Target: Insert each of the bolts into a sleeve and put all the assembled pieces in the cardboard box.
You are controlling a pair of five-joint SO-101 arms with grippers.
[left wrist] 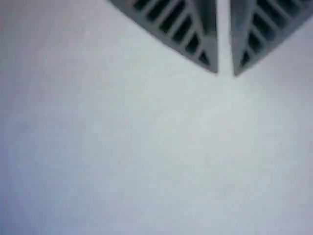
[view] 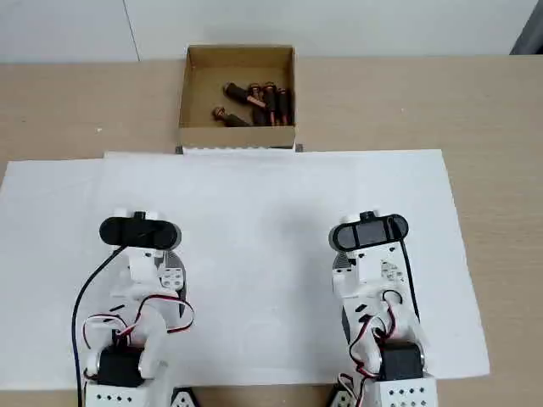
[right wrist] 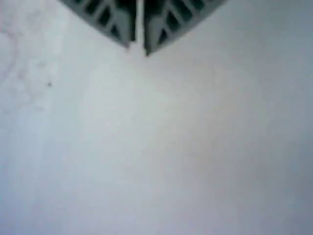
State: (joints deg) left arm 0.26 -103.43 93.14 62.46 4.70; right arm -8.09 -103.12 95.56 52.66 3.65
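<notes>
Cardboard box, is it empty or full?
Partly filled: the cardboard box holds a few bolts, with bare floor beside them.

No text, label, number or sign can be read anywhere.

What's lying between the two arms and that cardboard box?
Just white paper. In the high view the stretch from the arms to the box is bare, and the bolts lie inside the box.

Bright, even light, perhaps overhead
</notes>
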